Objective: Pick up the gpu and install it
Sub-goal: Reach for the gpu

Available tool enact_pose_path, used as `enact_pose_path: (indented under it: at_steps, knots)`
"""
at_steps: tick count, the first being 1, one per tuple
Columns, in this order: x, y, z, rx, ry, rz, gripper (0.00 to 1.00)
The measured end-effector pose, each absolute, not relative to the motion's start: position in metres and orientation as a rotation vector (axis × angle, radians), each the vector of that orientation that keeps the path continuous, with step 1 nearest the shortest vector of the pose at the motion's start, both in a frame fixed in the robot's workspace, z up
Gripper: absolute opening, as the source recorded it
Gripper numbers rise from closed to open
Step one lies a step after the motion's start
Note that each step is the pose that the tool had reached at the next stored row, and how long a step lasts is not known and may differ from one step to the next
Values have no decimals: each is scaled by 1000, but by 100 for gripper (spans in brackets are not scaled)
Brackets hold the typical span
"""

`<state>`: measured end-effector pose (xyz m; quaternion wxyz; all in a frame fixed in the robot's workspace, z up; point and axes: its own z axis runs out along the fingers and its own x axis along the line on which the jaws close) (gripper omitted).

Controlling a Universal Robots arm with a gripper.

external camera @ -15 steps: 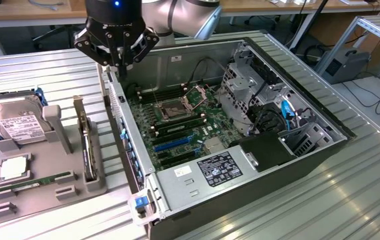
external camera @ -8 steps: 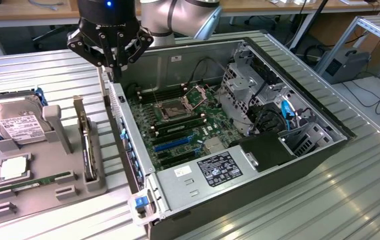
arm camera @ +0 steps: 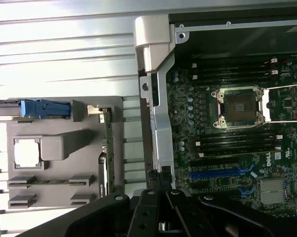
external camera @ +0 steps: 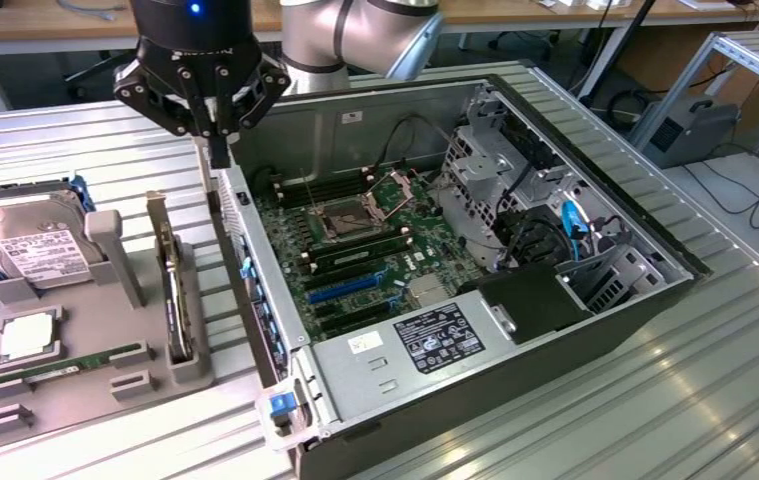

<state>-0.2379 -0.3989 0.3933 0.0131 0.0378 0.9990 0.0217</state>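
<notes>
**GPU install check-in: gripper empty, card parked in the holder**

Looking at the gripper (external camera: pixel 220 158) hanging over the far end of the PC case (external camera: pixel 352 125), right about above its wall on the exterior view's left. Jaws pressed together, pinching nothing. Can't tell from either view whether the tips touch that wall or just hover over it.

Spotted the gpu (external camera: pixel 170 290) standing on edge in a slot of the grey holder (external camera: pixel 72 405), just beside the case on the exterior view's left. Dark board, silver bracket at the far end. Same card seen edge-on from the wrist view (arm camera: pixel 108 148), off to one side of the gripper tips (arm camera: pixel 158 174) and clearly apart from them. So: not picked up yet.

Also sitting in that holder:
- hard drive (external camera: pixel 35 250) with a white label, leaning at the far end
- square CPU chip (external camera: pixel 28 335) lying flat
- narrow green RAM stick (external camera: pixel 66 368) standing on edge, nearer the camera

Inside the open case: motherboard (external camera: pixel 352 260) lying flat, CPU socket (external camera: pixel 359 212) with its frame flipped open, blue slot (external camera: pixel 346 287) nearer the camera than the socket. All of it parked on a ribbed metal table (external camera: pixel 619 430).
</notes>
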Motion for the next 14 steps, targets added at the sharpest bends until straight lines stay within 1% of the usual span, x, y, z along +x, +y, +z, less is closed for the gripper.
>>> enact_pose_path:
  at_steps: [14]
  knots:
    - [-254, -399, 393, 118, 3113, 67, 11]
